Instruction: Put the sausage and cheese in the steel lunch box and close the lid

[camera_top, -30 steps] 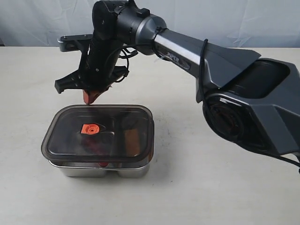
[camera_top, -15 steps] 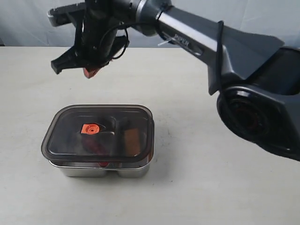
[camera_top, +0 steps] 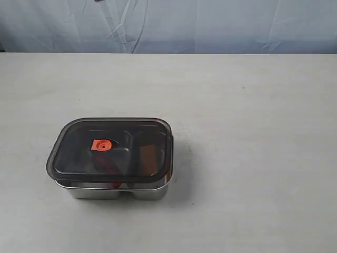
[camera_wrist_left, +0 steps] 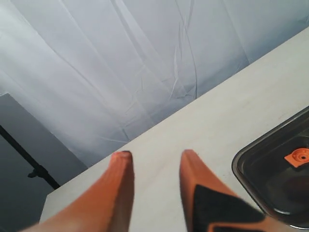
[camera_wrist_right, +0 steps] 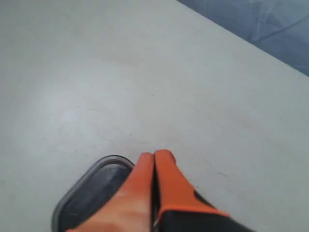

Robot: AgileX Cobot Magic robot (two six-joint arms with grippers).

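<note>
The steel lunch box (camera_top: 113,191) stands on the table left of centre, with the dark translucent lid (camera_top: 113,150) lying on top and its orange valve tab (camera_top: 101,145) facing up. Through the lid I make out the red sausage (camera_top: 115,184) and the orange-brown cheese (camera_top: 149,158), in separate compartments. Neither arm shows in the exterior view. My left gripper (camera_wrist_left: 155,157) is open and empty above the table, beside a corner of the lid (camera_wrist_left: 270,179). My right gripper (camera_wrist_right: 154,155) is shut on nothing, with a lid corner (camera_wrist_right: 91,191) beside it.
The pale table (camera_top: 247,158) stretches wide to the right of and behind the box. A wrinkled white backdrop (camera_top: 210,23) hangs along the far edge. A dark stand (camera_wrist_left: 29,164) shows beyond the table in the left wrist view.
The arm that hovered over the box's far-left corner has risen and left the exterior view. The box and lid have not moved.
</note>
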